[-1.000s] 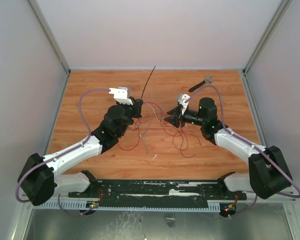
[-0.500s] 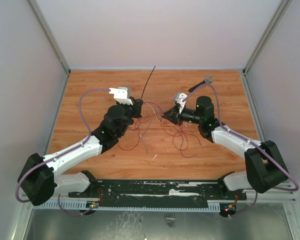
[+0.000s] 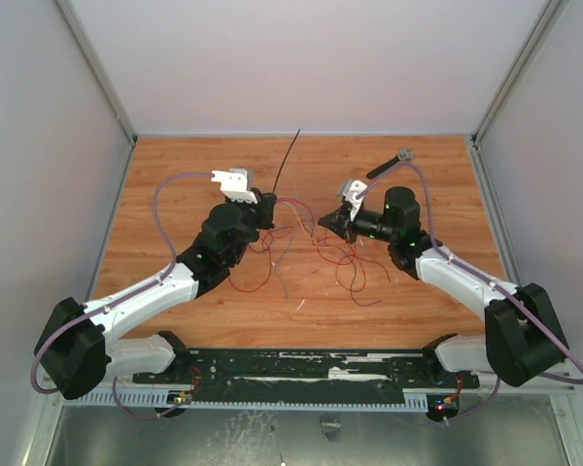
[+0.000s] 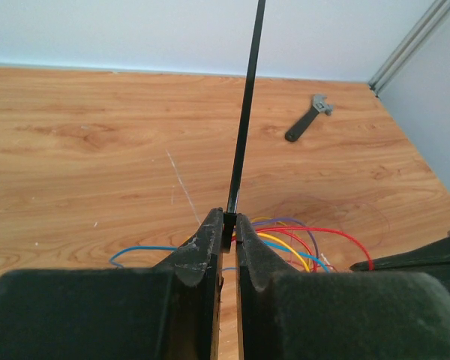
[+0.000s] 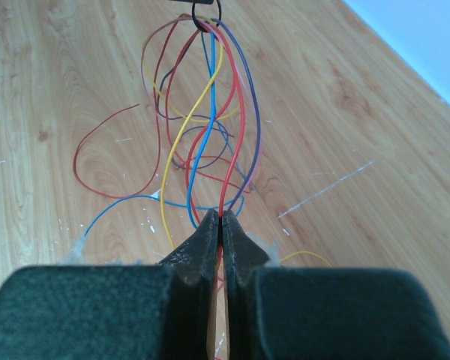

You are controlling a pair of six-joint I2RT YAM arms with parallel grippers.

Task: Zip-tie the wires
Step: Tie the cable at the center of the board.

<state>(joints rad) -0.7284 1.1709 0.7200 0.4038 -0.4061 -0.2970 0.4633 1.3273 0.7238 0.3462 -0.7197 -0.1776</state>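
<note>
Since a second ago my right gripper (image 5: 222, 217) has closed its spread jaws and now pinches strands of the loose tangle of thin red, blue and yellow wires (image 5: 202, 120), which lies mid-table between the arms. My left gripper (image 4: 229, 222) clamps the thin, stiff black plastic zip tie (image 4: 244, 112) at its near end, the strip pointing toward the far edge of the wooden table (image 3: 175, 175).

Looped blk zip tie (image 4: 245, 112), tangled wires (image 5: 211, 82)

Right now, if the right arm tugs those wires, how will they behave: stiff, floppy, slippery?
Probably floppy: the wires sag in loose curves across the table. Likely light, being so thin. They might slide through the right gripper, which pinches only a strand or two.
</note>
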